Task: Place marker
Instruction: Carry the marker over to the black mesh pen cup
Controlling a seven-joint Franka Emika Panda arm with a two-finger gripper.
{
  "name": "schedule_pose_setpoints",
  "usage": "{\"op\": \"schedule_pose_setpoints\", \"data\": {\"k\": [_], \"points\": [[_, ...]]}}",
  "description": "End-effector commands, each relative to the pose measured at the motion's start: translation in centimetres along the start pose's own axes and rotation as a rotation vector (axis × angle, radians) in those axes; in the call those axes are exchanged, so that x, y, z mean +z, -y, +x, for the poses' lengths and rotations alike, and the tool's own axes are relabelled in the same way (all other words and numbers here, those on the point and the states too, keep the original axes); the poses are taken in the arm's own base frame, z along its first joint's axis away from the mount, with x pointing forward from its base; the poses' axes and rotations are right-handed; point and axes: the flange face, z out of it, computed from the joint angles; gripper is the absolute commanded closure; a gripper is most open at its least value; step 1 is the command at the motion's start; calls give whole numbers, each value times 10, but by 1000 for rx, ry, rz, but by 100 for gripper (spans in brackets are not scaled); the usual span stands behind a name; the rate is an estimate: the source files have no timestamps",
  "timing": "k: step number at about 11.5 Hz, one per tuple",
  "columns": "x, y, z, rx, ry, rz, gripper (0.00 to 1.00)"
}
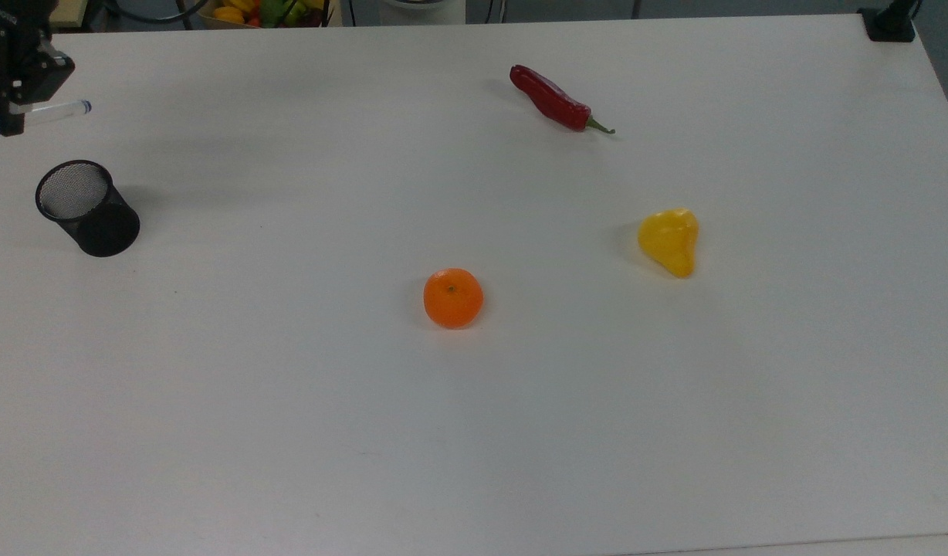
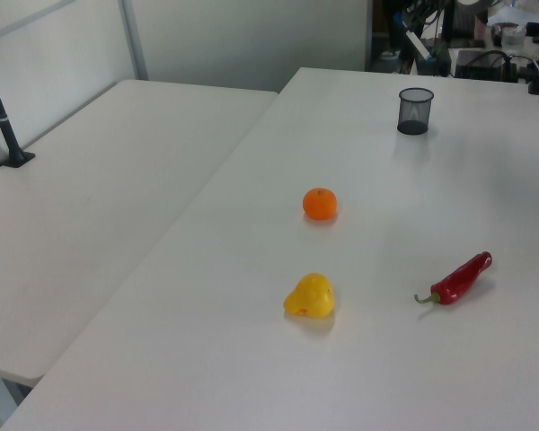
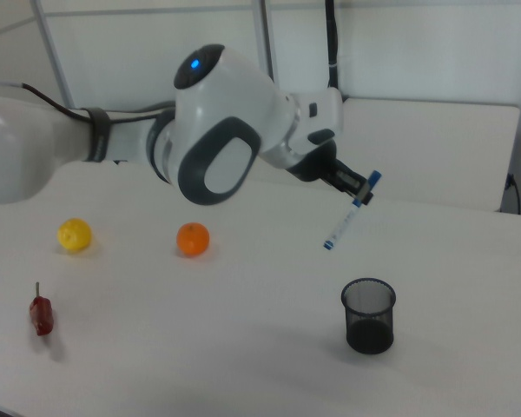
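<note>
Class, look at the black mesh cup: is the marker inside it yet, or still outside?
Outside. The marker hangs tilted in the gripper, in the air above and apart from the mesh cup, whose inside looks empty.

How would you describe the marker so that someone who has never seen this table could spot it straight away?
Start at the white table and find the black mesh pen cup. Above it and slightly toward the right view's left, the robot's gripper holds the marker tilted in the air. It is the only slim white stick with blue ends; the other items are rounded produce lying on the table.

My top view looks steeply down; left and right views look across the white table (image 1: 520, 432) from adjacent sides, both catching the black mesh cup (image 2: 415, 109).
</note>
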Motion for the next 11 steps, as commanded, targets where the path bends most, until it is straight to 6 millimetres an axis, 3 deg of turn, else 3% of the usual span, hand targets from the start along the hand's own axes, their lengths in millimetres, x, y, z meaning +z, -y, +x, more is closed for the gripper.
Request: {"op": "schedule_pose_setpoints", "data": {"k": [1, 4, 11], "points": [[40, -21, -10, -18, -76, -60, 100], [70, -25, -29, -28, -98, -82, 100], [102, -14, -96, -65, -156, -73, 100]]}}
